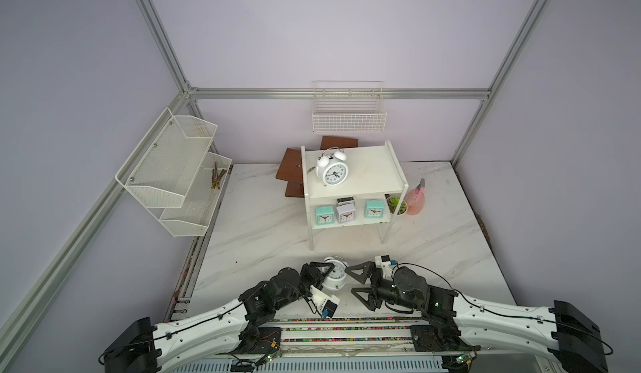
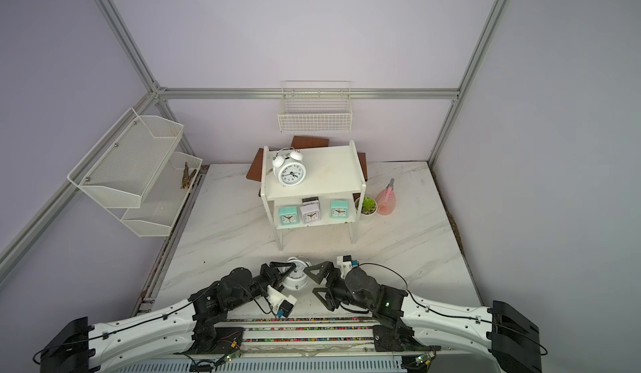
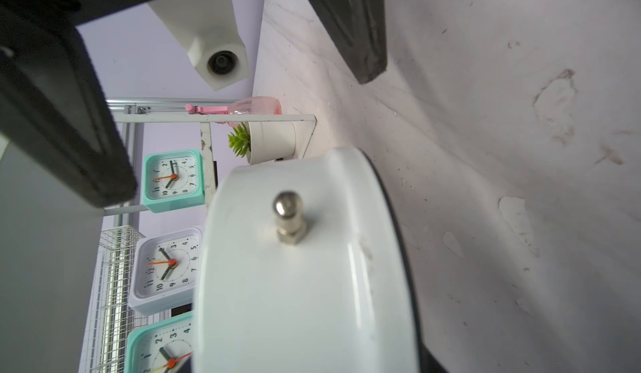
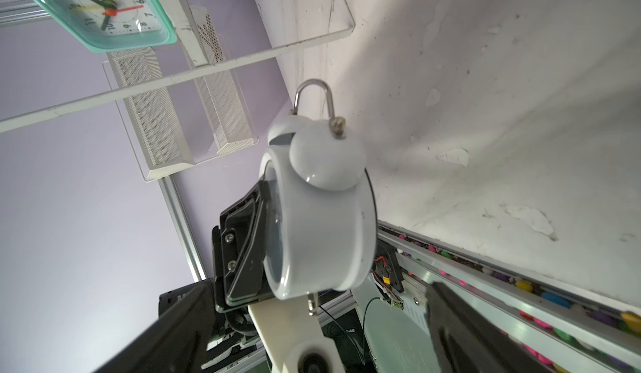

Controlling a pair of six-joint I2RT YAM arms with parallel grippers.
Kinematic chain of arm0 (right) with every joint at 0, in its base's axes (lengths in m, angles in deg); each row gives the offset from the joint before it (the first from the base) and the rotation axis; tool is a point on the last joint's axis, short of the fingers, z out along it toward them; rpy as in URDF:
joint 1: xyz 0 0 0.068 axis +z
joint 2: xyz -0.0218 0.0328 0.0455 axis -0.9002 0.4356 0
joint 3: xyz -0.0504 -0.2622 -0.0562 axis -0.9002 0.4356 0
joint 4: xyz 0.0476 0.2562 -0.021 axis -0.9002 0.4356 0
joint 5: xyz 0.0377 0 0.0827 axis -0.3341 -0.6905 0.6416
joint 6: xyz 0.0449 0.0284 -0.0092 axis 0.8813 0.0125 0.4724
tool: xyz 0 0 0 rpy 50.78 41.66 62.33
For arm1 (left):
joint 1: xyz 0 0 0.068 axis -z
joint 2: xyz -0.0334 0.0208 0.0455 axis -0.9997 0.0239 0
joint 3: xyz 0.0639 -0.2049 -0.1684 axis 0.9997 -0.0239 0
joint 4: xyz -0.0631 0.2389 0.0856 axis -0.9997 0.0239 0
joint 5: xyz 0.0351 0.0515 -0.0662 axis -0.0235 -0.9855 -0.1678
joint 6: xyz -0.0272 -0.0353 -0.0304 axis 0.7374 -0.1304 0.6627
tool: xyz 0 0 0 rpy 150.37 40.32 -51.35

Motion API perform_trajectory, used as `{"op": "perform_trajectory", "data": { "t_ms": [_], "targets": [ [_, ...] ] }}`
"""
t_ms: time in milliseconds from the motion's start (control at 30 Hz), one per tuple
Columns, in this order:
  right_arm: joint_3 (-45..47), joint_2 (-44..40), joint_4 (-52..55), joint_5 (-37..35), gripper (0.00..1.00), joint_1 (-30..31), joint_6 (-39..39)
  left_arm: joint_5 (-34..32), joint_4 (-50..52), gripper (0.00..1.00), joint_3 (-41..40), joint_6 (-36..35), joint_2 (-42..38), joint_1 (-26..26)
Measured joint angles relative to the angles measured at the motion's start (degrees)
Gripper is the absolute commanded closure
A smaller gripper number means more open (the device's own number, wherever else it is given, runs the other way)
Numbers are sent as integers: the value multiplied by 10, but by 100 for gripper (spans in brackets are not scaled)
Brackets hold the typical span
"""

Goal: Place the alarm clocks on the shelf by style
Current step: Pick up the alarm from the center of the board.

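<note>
Bench: marble top (image 1: pixel 263 229), lilac walls.
Shelf (image 1: pixel 364 166): one twin-bell up top; mint, grey, mint below.
L gripper (image 1: pixel 329 273): clamped on 2nd twin-bell clock (image 1: pixel 335 277), near front edge.
R gripper (image 1: pixel 357 286): jaws wide, empty.
Step, we reckon: hand it over to the R gripper.
</note>
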Motion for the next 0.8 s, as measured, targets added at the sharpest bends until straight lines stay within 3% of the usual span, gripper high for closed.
{"op": "perform_trajectory", "data": {
  "t_ms": [467,800],
  "targets": [
    [31,163,-260,22,32,9,-28,1,-127,84,-63,-58,-2,17],
    [61,182,-382,19,58,12,-47,-3,-167,75,-64,-47,-14,20]
  ]
}}
